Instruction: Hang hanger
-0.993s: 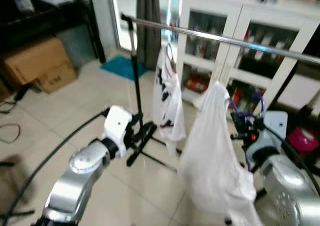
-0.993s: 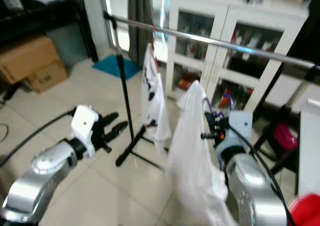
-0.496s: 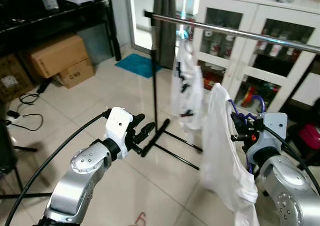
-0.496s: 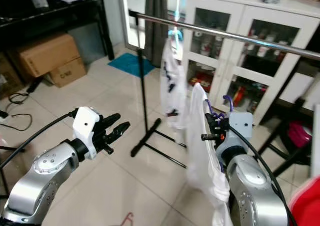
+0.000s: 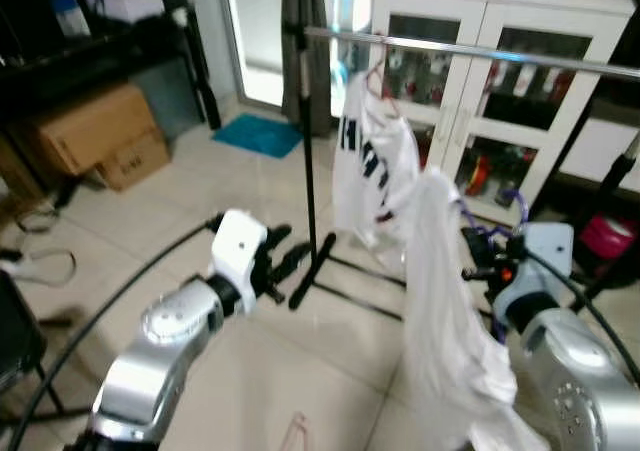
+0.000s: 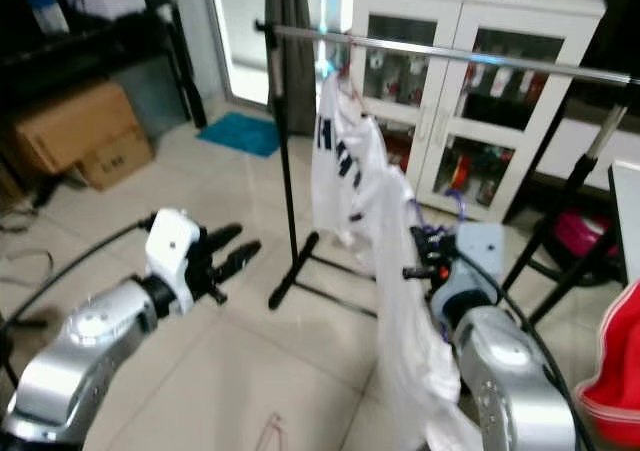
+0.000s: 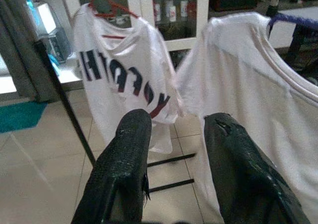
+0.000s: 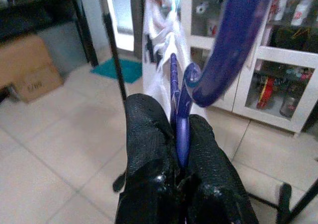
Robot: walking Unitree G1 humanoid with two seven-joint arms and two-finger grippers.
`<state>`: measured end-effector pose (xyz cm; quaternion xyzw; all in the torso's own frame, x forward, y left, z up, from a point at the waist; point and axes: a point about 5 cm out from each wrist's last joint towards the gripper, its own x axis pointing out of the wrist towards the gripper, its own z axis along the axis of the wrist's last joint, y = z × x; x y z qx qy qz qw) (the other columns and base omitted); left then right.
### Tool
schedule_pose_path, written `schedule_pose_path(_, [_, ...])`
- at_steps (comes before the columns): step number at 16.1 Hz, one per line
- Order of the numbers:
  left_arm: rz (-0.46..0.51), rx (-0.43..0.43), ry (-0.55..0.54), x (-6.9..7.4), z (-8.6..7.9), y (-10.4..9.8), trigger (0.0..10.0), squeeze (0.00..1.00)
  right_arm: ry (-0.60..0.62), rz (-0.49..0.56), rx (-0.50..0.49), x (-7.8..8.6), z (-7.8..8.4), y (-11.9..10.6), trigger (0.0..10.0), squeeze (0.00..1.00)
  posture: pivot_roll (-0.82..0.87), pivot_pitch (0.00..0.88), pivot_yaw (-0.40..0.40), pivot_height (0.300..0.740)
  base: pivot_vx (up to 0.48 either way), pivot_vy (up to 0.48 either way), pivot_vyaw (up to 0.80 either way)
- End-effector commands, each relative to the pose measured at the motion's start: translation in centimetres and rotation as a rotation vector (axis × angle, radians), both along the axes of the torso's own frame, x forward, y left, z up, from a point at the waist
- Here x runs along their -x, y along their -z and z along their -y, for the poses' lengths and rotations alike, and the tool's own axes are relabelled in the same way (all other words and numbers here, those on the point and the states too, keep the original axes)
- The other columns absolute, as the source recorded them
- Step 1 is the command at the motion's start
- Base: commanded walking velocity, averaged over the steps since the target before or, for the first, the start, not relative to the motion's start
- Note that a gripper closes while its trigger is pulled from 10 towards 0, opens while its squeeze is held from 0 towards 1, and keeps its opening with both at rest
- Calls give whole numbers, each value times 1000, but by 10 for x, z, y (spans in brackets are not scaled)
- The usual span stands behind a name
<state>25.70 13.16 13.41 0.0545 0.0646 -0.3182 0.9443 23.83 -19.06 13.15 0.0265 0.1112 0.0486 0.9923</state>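
Silver arms, white wrist housings, textured black jaws, black cables.

The shirt (image 7: 124, 80) on the red hanger (image 7: 107, 5), hanging beyond the left hand (image 7: 174, 134), carries dark block letters seen back to front that look like "YOUTH". Nothing else can be read.

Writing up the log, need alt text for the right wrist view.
The right gripper is shut on the purple hanger, whose hook curves up past the fingers, with a white shirt draped on it. Behind are tiled floor, a black rack pole and a cardboard box.
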Motion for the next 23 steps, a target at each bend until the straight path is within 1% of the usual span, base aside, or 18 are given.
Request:
schedule_pose_path(1, [-4,-13,-8,0,-3,0,10000,0,-32,40,-8,-2,-6,-9,0,0,-85,0,19,740,0,435,0])
schedule_pose_path(4, [-4,-14,-2,0,-1,0,10000,0,-34,43,-8,-2,-6,-10,0,0,-86,0,22,740,0,389,0])
schedule_pose_path(5, [2,-28,1,-1,-1,0,10000,0,-38,45,-8,-2,-7,-11,0,0,-86,0,22,740,0,0,0])
schedule_pose_path(7, [14,-47,-8,-3,-2,-1,10000,0,-51,52,-8,-5,-8,-13,0,0,-84,0,21,740,0,-362,0])
schedule_pose_path(9, [10,-26,-17,-3,-3,-1,10000,0,-64,62,-4,-6,-9,-16,0,0,-87,0,23,740,0,0,0])
schedule_pose_path(10, [15,-28,-27,-6,-3,-2,10000,0,-141,86,21,-8,-12,-22,0,0,-90,0,24,740,0,0,0])
schedule_pose_path(12, [31,-20,-32,-12,-3,-6,10000,0,-217,105,32,-9,-16,-30,0,0,-89,0,20,740,0,0,0])
schedule_pose_path(13, [34,-15,-35,-13,-4,-7,10000,0,-231,109,31,-9,-17,-31,0,0,-89,0,20,740,0,0,0])
schedule_pose_path(14, [39,21,-26,-19,-4,-13,10000,1000,-302,129,33,-10,-22,-39,0,0,-89,0,21,740,0,0,0])
schedule_pose_path(16, [66,20,2,-30,1,-22,10000,1000,-415,156,31,-11,-31,-48,0,0,-87,0,16,740,0,0,0])
schedule_pose_path(17, [83,17,28,-39,6,-26,10000,973,-465,170,37,-11,-37,-52,0,0,-88,0,15,740,0,0,0])
schedule_pose_path(18, [79,20,46,-43,9,-27,10000,31,-487,175,40,-11,-39,-54,0,0,-89,0,15,740,0,0,0])
schedule_pose_path(19, [74,18,63,-46,12,-28,10000,0,-510,182,46,-11,-41,-55,0,0,-89,0,15,740,0,0,0])
schedule_pose_path(21, [59,45,128,-52,21,-29,10000,0,-592,196,54,-9,-47,-60,0,0,-96,0,16,740,0,0,0])
schedule_pose_path(23, [55,58,180,-54,29,-30,10000,0,-625,197,63,-7,-49,-62,0,0,-101,0,19,740,0,0,0])
